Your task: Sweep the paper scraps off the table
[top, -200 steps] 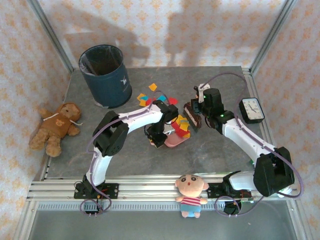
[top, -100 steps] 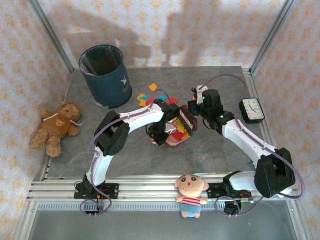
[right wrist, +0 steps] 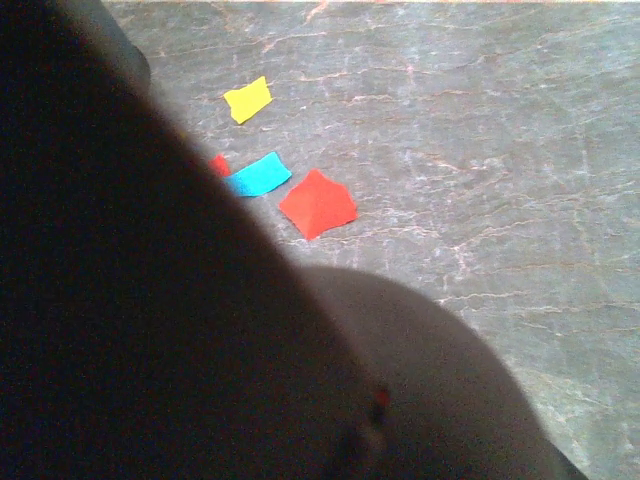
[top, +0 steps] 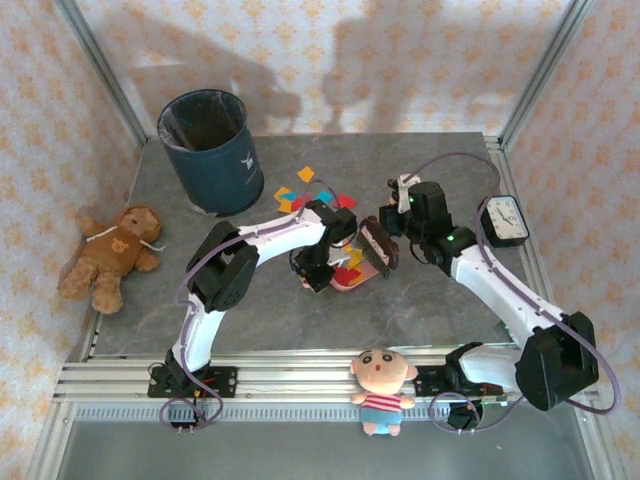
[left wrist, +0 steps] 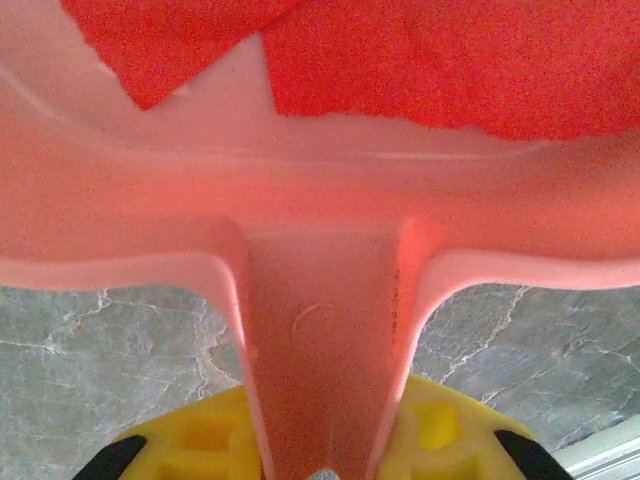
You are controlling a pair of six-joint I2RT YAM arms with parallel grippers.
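The small flat paper scraps (top: 288,197) near the pink plastic dustpan (left wrist: 320,230) are red, orange, yellow and blue. The flat table (top: 450,300) has a dark grey stone pattern.

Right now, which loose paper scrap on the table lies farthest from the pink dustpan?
The orange scrap, alone toward the back wall; the other loose scraps cluster nearer the dustpan.

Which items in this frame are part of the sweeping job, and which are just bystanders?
Job: small coloured paper scraps, pink plastic dustpan, dark hand brush, dark blue round bin (likely), grey stone-patterned table.
Lying about: brown teddy bear, small plush doll in striped top, white-faced black alarm clock.
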